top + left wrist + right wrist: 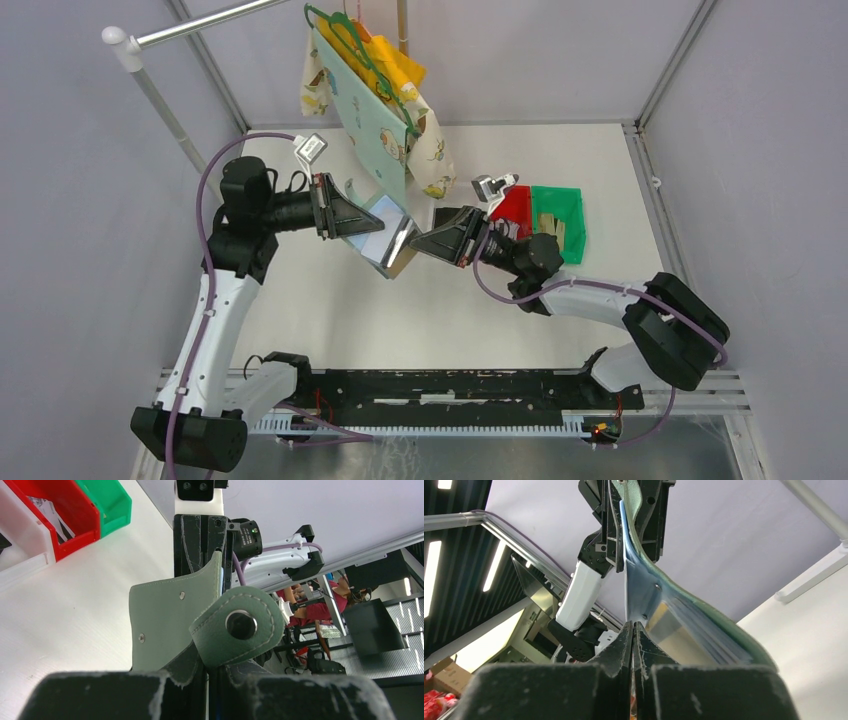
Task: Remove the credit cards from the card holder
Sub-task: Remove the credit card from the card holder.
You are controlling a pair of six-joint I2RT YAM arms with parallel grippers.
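Observation:
The card holder (385, 238) is grey-green and held open in the air over the middle of the table, between both grippers. Its pale blue-silver lining faces up. My left gripper (358, 230) is shut on its left part. In the left wrist view its fingers (150, 695) clamp the holder (165, 620) just below the snap tab (240, 626). My right gripper (420, 243) is shut on nothing, close by the opposite flap; in the right wrist view the tips (633, 627) are shut, empty, in front of the blue lining (639, 590). A tan-gold face (674, 630) shows among the pockets, perhaps a card. No pale grey-white card shows.
A red bin (513, 210) and a green bin (558, 222) stand right of the grippers, with a white bin (20, 555) beside the red one. A patterned cloth bag (385, 130) hangs from a hanger at the back, close above the holder. A rail pole (150, 85) stands at the back left.

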